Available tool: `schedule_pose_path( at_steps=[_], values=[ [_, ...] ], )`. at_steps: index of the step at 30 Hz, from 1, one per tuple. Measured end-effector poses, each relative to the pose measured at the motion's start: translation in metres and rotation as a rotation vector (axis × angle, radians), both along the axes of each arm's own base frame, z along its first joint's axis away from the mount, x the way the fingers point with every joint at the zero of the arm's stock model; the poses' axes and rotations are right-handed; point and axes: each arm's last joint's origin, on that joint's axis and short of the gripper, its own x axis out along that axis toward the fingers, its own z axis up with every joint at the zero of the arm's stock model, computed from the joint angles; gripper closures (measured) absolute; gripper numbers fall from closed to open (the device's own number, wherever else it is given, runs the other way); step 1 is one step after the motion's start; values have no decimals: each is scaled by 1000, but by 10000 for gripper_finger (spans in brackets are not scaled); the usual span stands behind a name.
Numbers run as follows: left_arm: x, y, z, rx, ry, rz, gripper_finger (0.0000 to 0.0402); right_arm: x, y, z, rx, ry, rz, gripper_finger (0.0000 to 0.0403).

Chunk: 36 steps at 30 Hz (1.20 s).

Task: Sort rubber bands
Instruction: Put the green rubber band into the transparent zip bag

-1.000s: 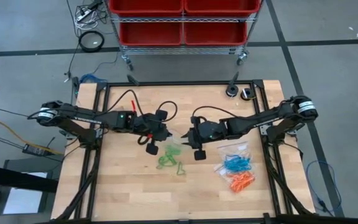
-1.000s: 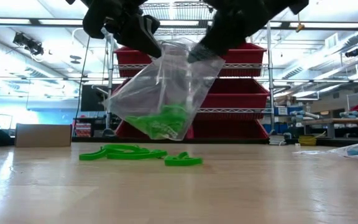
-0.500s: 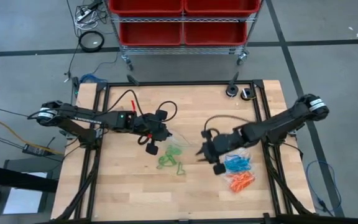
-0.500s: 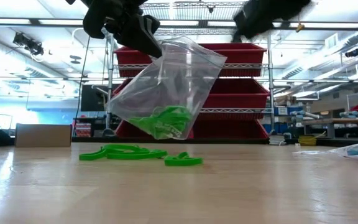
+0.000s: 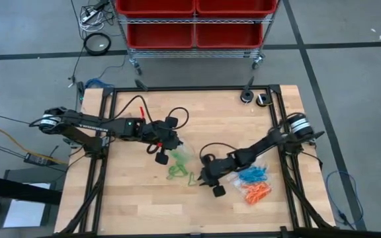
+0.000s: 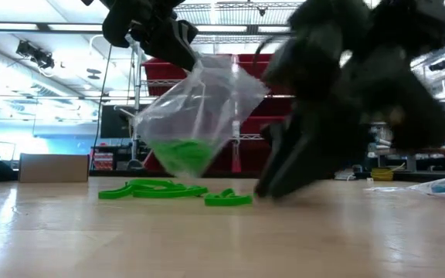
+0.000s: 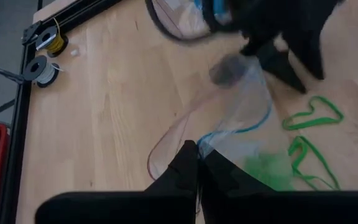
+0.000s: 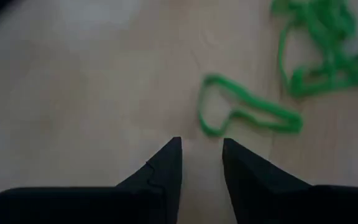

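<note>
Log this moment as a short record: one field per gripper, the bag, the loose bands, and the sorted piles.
left gripper: shut on the clear bag, holding it up above the table
clear bag: hanging, with green bands bunched at its bottom
right gripper: open, low over the wood, beside a loose green band
other loose green bands: lying on the table under the bag
blue bands and orange bands: on clear plastic at the table's right

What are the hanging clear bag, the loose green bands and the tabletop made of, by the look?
Clear plastic bag: thin transparent film, likely polyethylene; the shelves behind show through it, it creases, and a blue strip runs along its mouth.
Loose green rubber bands: probably rubber, matte; they lie in limp, irregular loops.
Light wooden tabletop: pale wood, smooth; grain lines are visible.
</note>
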Motion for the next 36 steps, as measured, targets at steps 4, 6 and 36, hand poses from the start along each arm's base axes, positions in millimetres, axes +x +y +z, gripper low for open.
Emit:
schedule_pose_path(
  at_steps=[4,6,36],
  values=[
    [0,0,0,0,-1,0,394,9,2,-11,38,-25,-20,297],
    [0,0,0,0,4,0,394,10,4,-11,52,-38,-22,297],
    [-1,-3,-1,-76,24,-81,394,42,5,-36,74,-131,-232,297]
  ],
)
